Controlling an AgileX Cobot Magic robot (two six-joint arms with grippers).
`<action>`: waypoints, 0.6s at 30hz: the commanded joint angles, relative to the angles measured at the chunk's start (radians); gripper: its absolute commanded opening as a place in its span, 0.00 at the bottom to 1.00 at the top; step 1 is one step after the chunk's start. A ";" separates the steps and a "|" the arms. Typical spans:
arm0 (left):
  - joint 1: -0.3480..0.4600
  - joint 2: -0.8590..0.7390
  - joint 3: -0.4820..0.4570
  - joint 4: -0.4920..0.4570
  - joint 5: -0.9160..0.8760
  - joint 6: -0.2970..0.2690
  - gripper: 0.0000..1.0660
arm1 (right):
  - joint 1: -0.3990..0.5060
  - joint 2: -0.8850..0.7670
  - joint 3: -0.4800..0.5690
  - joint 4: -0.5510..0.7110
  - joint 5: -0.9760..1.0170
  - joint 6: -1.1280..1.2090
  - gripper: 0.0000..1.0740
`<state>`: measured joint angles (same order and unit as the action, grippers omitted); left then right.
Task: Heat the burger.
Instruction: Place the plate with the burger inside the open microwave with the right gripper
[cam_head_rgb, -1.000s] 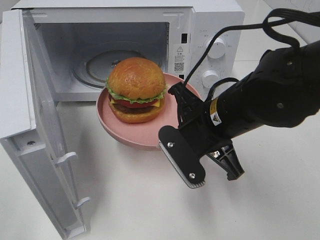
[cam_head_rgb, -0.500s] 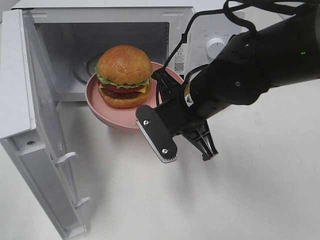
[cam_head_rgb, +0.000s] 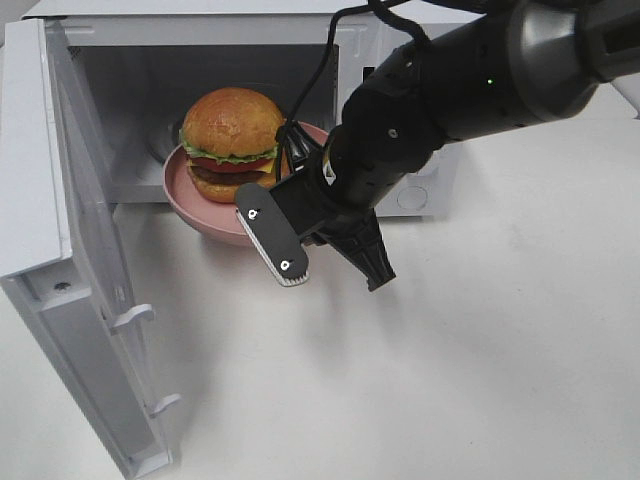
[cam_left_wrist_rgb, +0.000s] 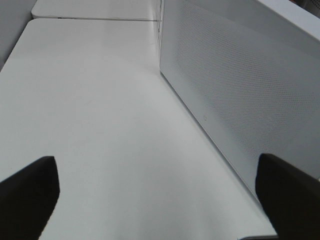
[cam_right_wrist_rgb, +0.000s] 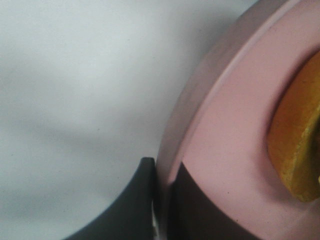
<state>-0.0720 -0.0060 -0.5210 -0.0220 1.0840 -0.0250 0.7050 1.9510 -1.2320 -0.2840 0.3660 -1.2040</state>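
The burger (cam_head_rgb: 230, 138), with a glossy brown bun, lettuce and tomato, sits on a round pink plate (cam_head_rgb: 200, 212). My right gripper (cam_head_rgb: 293, 160) is shut on the plate's right rim and holds it at the mouth of the open microwave (cam_head_rgb: 130, 90), partly past the opening. Up close, the right wrist view shows the right gripper (cam_right_wrist_rgb: 162, 196) pinching the plate (cam_right_wrist_rgb: 225, 125) by its rim, with the burger's bun (cam_right_wrist_rgb: 297, 145) at the edge. My left gripper (cam_left_wrist_rgb: 160, 200) stands open over bare table, holding nothing; it is out of the exterior view.
The microwave door (cam_head_rgb: 60, 200) swings out to the left, toward the front. Its knobs are hidden behind my right arm (cam_head_rgb: 470, 80). White table (cam_head_rgb: 450, 380) spreads in front and to the right. A white perforated panel (cam_left_wrist_rgb: 240, 90) stands beside the left gripper.
My right gripper has carried the plate with the burger left and back, from in front of the microwave into its opening. The left gripper stays open.
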 joint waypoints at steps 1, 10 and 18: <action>0.001 -0.015 0.003 -0.001 -0.013 0.001 0.94 | -0.003 0.003 -0.054 -0.010 -0.037 0.032 0.00; 0.001 -0.015 0.003 -0.001 -0.013 0.001 0.94 | 0.008 0.093 -0.202 -0.013 0.031 0.052 0.00; 0.001 -0.015 0.003 -0.001 -0.013 0.001 0.94 | 0.008 0.172 -0.337 -0.013 0.109 0.129 0.00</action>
<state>-0.0720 -0.0060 -0.5210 -0.0220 1.0840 -0.0250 0.7090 2.1350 -1.5480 -0.2840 0.5180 -1.0940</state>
